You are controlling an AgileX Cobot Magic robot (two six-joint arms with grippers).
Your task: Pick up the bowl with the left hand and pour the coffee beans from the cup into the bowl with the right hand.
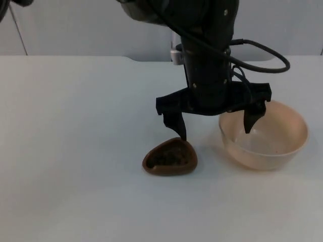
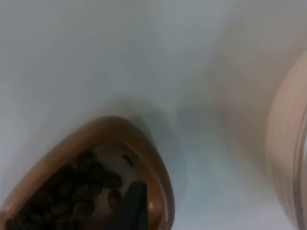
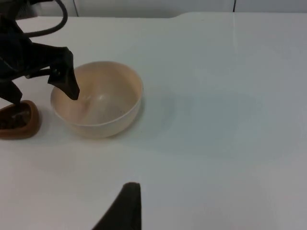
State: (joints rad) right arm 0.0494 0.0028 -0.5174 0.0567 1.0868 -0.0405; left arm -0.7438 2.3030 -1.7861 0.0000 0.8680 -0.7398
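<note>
About halfway back on the worktop, right of middle: brown cup [image 1: 170,158] of coffee beans [image 1: 166,158], cream bowl [image 1: 264,135] just beside it toward the right edge. Above both, left pincer [image 1: 214,123] spread wide, one fingertip at the cup's rim, the other over the bowl. Seen from the left wrist, beans dark inside the cup. Right pincer [image 3: 125,206] well apart from the bowl, open. White worktop, grey partition wall [image 1: 75,25] behind.
</note>
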